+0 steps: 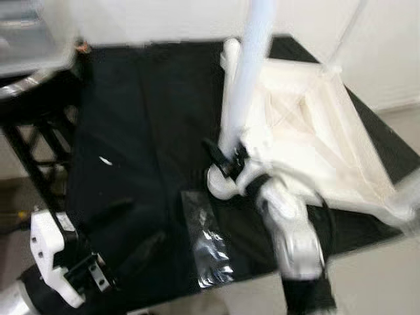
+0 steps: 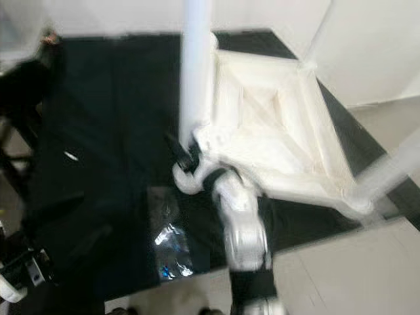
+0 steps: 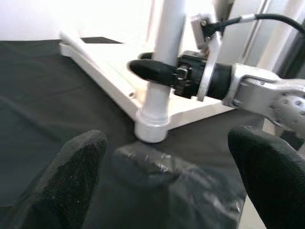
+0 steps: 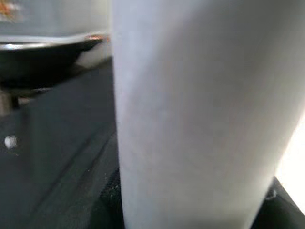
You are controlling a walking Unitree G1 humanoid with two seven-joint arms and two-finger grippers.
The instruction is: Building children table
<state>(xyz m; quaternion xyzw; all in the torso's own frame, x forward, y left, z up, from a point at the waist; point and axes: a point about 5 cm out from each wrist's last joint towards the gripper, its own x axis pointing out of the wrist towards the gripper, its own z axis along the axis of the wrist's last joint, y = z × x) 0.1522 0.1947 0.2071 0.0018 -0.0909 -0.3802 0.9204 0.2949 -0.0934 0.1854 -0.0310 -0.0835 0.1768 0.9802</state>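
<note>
The white table top [image 1: 308, 131] lies upside down on a black cloth [image 1: 144, 131], and a white leg [image 1: 246, 85] stands upright in its near corner socket [image 1: 223, 184]. The right gripper [image 1: 226, 157] is clamped around this leg low down, just above the socket, one black finger on each side of the tube; in the left wrist view a finger [image 3: 152, 71] crosses in front of the leg. From the right wrist the leg is a pale column close against the camera. Two more legs rise from the far corner and the corner to the right of that gripper.

The left gripper [image 1: 128, 226] hovers low over the cloth, well to the left of the right one, its two fingers [image 3: 76, 162] spread apart and holding nothing. Between the two grippers, just below the socket, a clear plastic bag [image 1: 207, 239] lies flat on the cloth. A small white speck [image 1: 105, 160] lies beyond the left gripper.
</note>
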